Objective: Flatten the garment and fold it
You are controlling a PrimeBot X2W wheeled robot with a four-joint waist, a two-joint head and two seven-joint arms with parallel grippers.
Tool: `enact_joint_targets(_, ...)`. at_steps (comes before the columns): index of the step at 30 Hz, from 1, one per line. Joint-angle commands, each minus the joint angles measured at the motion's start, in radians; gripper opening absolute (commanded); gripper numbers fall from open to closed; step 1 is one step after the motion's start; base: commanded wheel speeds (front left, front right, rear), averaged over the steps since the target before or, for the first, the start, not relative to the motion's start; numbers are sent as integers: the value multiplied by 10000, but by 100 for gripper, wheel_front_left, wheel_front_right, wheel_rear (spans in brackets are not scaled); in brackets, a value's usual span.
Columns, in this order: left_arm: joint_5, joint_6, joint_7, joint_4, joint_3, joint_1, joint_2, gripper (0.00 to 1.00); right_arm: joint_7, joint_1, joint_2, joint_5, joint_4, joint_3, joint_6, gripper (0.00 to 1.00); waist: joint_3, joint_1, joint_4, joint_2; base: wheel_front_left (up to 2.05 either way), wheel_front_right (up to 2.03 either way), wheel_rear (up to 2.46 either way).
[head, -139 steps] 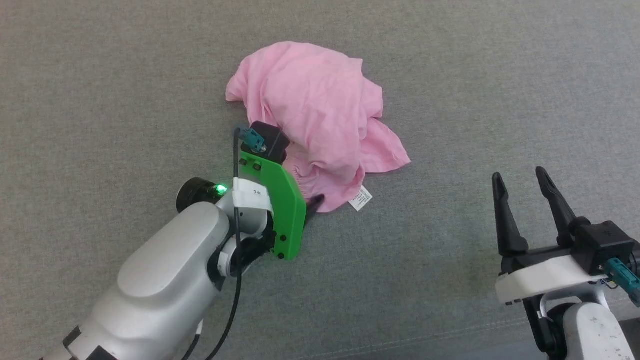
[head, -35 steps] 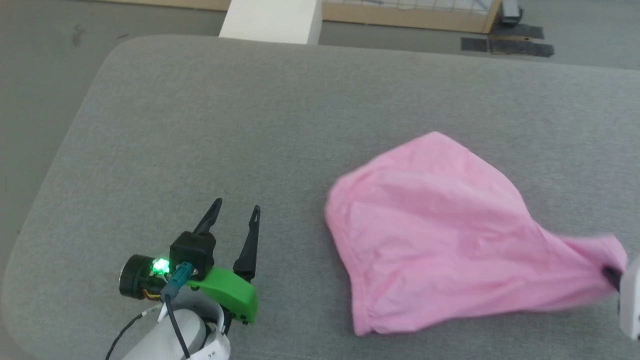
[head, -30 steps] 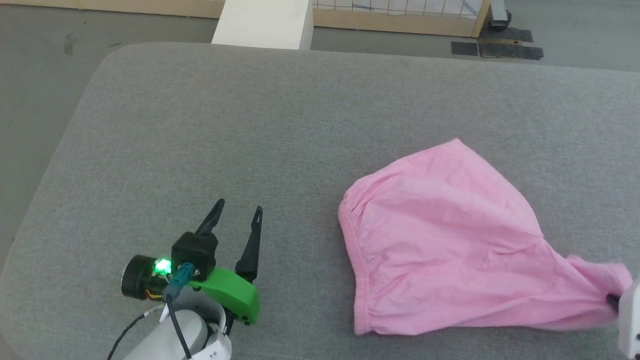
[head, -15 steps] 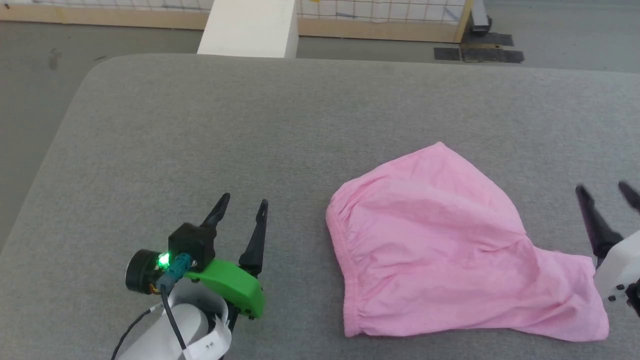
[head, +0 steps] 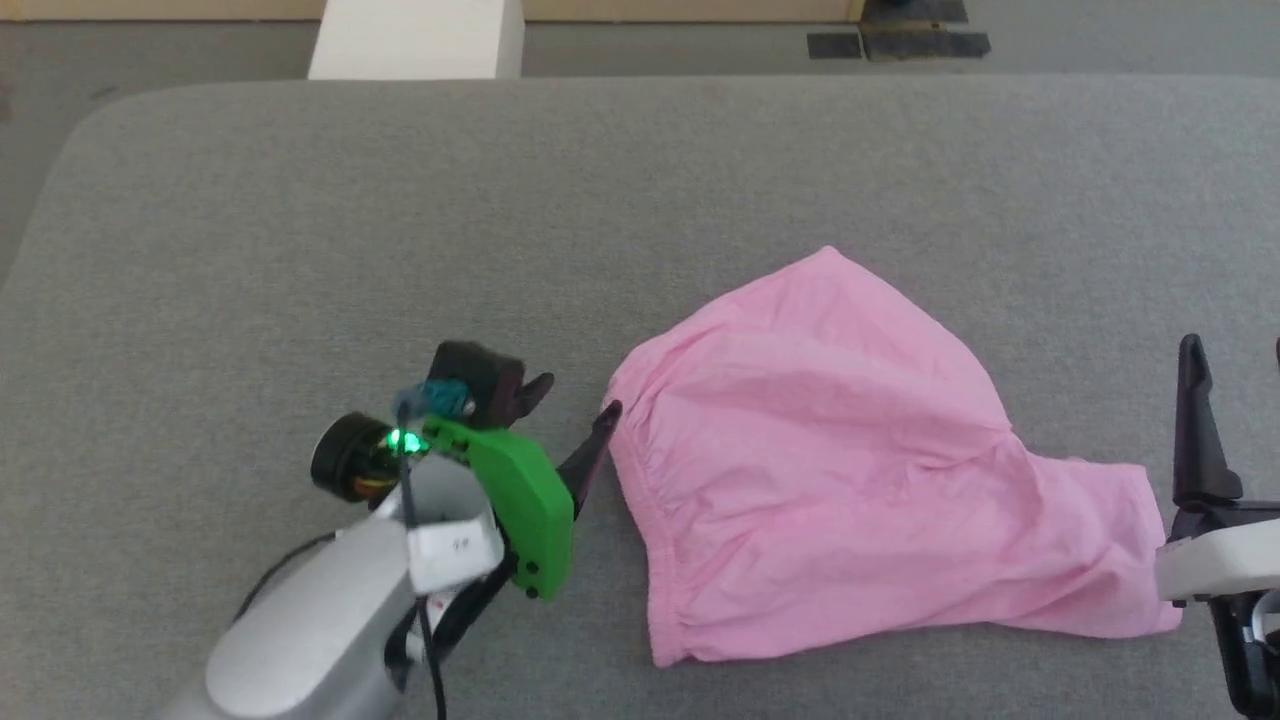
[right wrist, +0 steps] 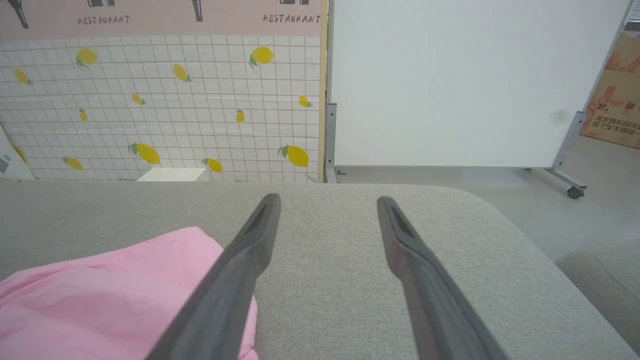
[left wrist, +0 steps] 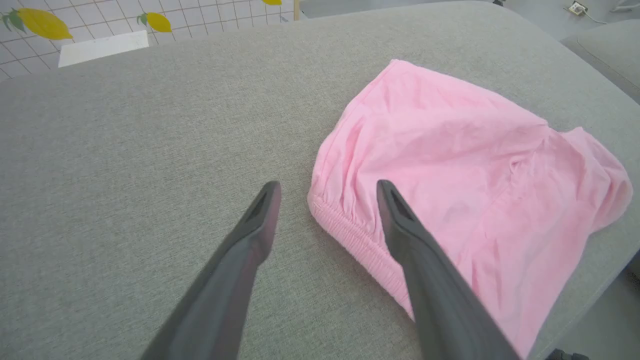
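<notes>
The garment (head: 850, 470) is lying rumpled on the grey cushion's (head: 300, 250) right side. Your left gripper (head: 578, 395) is hovering astride the waistband (head: 634, 480) with fingers wide. Pinch it squarely. The right gripper (right wrist: 328, 198) is hovering wide-fingered nearby.

One garment (head: 850, 470), one left gripper (head: 578, 394), one right gripper (head: 1235, 346)
</notes>
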Motion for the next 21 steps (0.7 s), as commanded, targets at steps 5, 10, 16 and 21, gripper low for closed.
enact_joint_targets(5, -580, -460, 2040, 294, -138, -1490, 190, 100, -276, -238, 192, -269, 32, 46, -15, 100, 963, 0, -735, 0, 0, 0, 0)
enact_joint_targets(10, -1097, -900, 3462, 834, -288, -2341, 215, 100, -489, -501, 395, -384, 173, 20, -15, 100, 1479, 0, -1097, 0, 0, 0, 0)
enact_joint_targets(16, -1038, -1020, 4135, 1515, -400, -2956, 376, 100, -742, -593, 598, -491, 428, 11, -15, 100, 1951, 0, -1361, 0, 0, 0, 0)
enact_joint_targets(21, -994, -1170, 4488, 2010, -612, -3077, 475, 100, -900, -654, 685, -518, 539, 38, -15, 100, 2210, 0, -1427, 0, 0, 0, 0)
